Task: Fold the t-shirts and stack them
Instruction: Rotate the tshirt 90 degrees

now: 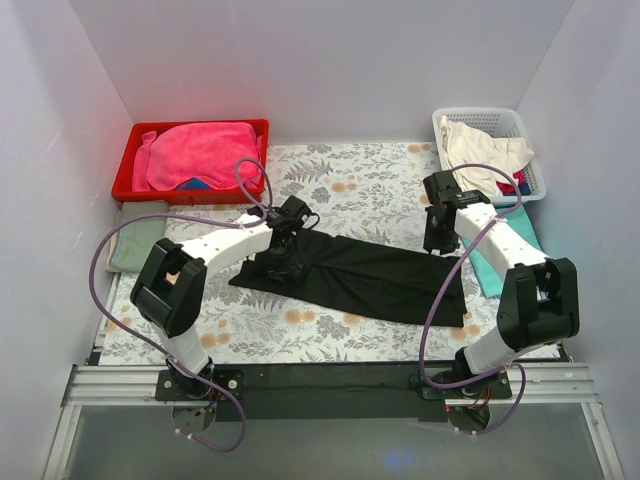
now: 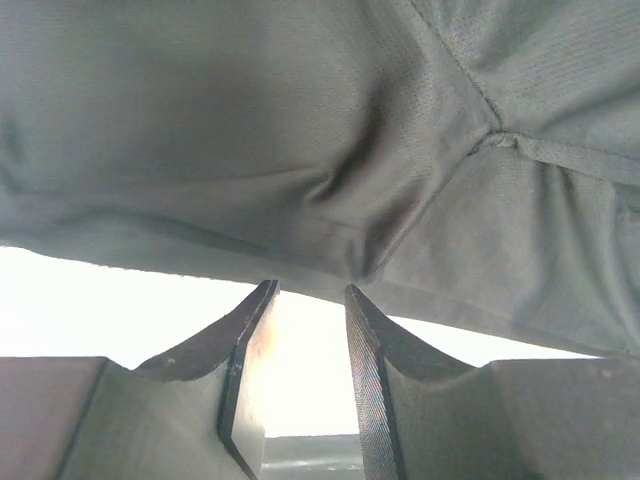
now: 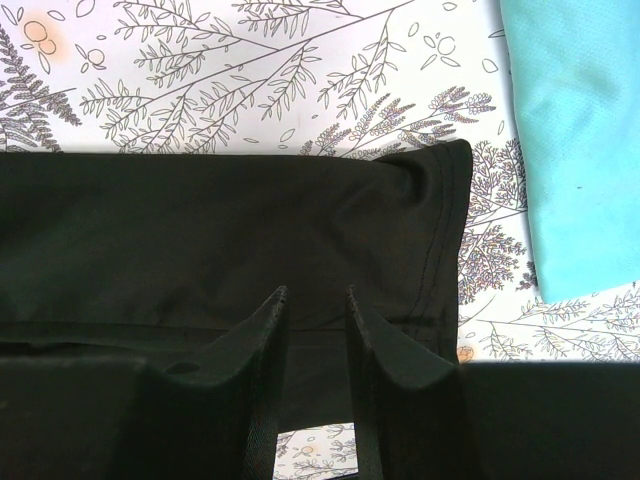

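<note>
The black t-shirt (image 1: 370,275) lies on the flowered tablecloth, folded into a long band that runs from left to lower right. My left gripper (image 1: 283,262) is over its left part. In the left wrist view the gripper (image 2: 308,288) is open, with puckered black cloth (image 2: 250,120) just past the fingertips and nothing between them. My right gripper (image 1: 437,245) is at the band's upper right corner. In the right wrist view it (image 3: 315,292) is open over the black cloth (image 3: 200,230). The teal t-shirt (image 1: 487,268) lies folded at the right, partly under my right arm, and also shows in the right wrist view (image 3: 575,150).
A red bin (image 1: 125,185) holding pink cloth stands at the back left. A white basket (image 1: 540,170) with cream cloth stands at the back right. A grey-green folded cloth (image 1: 130,245) lies at the left edge. White walls close in three sides.
</note>
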Motion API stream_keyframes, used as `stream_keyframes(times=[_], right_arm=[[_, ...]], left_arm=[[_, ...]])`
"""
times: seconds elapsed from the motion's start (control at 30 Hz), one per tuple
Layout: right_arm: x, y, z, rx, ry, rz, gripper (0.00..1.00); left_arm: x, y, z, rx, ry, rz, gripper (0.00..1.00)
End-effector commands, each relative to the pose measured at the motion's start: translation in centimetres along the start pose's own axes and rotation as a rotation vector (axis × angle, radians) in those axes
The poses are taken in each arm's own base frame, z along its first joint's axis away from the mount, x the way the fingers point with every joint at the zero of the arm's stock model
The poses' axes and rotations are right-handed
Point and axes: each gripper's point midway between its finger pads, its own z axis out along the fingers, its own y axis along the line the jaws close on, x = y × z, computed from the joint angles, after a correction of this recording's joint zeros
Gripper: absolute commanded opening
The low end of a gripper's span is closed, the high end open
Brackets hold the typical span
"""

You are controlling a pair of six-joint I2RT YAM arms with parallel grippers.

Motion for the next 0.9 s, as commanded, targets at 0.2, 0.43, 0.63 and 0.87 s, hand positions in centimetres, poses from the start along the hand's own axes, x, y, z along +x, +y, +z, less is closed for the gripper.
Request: stream_keyframes(times=[0.2,0.43,0.63,0.87], right_arm=[[-1.0,0.5,-0.5,-0.02,-0.039,-0.01,0.34],[-1.2,0.8,-0.4,-0.025,-0.038,-0.021,0.34],[-0.5,0.9,-0.2,-0.038,-0.02,-0.034,0.35],[0.1,0.8,0.0,-0.043,-0.015,-0.037,0.35]], left_arm=[[-4.5,0.7,-5.5,-0.014,-0.257,-0.091,0.24],[-5.7,-0.3,-1.2,-0.105,-0.184,-0.071,0.3],[-6.2,0.4,1.6,-0.199,-0.131,-0.126,0.3],[-9.0,0.9,5.0,-0.185,-0.066,-0.228,0.3]])
